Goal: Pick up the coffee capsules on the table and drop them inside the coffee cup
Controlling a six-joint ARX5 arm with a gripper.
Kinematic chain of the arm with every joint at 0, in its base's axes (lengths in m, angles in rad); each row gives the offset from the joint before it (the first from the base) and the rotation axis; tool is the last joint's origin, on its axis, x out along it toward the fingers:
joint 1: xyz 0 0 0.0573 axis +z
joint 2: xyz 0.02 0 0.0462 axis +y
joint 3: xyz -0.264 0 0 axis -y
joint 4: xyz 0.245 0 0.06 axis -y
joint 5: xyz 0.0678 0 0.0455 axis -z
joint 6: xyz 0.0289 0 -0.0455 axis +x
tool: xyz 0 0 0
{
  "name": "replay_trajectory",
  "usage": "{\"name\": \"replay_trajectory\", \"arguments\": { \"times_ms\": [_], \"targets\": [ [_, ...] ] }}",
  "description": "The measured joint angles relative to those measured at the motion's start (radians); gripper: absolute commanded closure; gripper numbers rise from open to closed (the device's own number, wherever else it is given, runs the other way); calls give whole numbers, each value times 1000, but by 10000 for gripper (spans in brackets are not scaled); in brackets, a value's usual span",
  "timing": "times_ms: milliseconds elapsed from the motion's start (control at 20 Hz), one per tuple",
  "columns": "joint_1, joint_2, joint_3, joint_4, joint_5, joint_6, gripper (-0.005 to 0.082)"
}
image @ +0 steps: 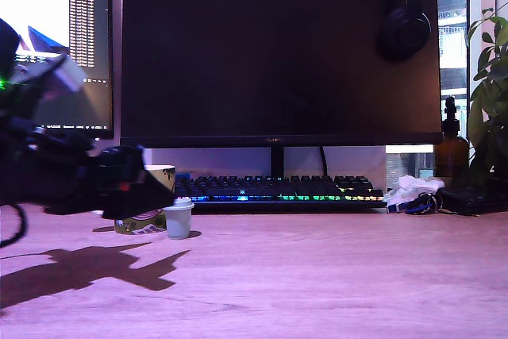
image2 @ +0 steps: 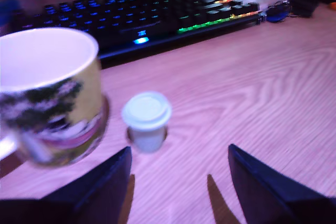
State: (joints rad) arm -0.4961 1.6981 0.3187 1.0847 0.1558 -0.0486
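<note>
**Listener:** What is in front of you?

**Operator:** I see a pale wooden surface (image: 317, 275) under pinkish light. At the exterior view's left, my dark arm reaches in low above the wood and throws a sharp shadow (image: 95, 269) onto it. The gripper (image2: 178, 182) is empty, its two dark fingers (image2: 102, 184) spread wide with bare wood showing between them.

**Listener:** Where are the capsules and the cup?

**Operator:** I can find only one capsule. The pale grey capsule (image2: 146, 120) stands upright on the surface, wide rim on top, a little ahead of the gap between the fingers and touching neither. The coffee cup (image2: 52, 95) stands just beside it, apart by a narrow strip of wood. It is a mug with a white rim and a yellow-green picture, blurred in the wrist view. In the exterior view the arm hides most of the cup, and the capsule sits at its right.

**Listener:** And behind them?

**Operator:** A keyboard (image: 278, 190) with rainbow backlighting lies along the back, below a large dark monitor (image: 278, 49). Headphones (image: 405, 25) hang at its upper corner. At the exterior view's right are a brown bottle (image: 451, 148) and a leafy plant (image: 490, 93).
</note>
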Motion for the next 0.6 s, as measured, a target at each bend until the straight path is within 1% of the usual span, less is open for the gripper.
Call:
{"name": "replay_trajectory", "arguments": {
  "times_ms": [150,450,600],
  "targets": [
    [20,47,33,-37,21,0,242],
    [69,71,131,-137,96,0,242],
    [73,83,179,-207,111,31,242]
  ]
}}
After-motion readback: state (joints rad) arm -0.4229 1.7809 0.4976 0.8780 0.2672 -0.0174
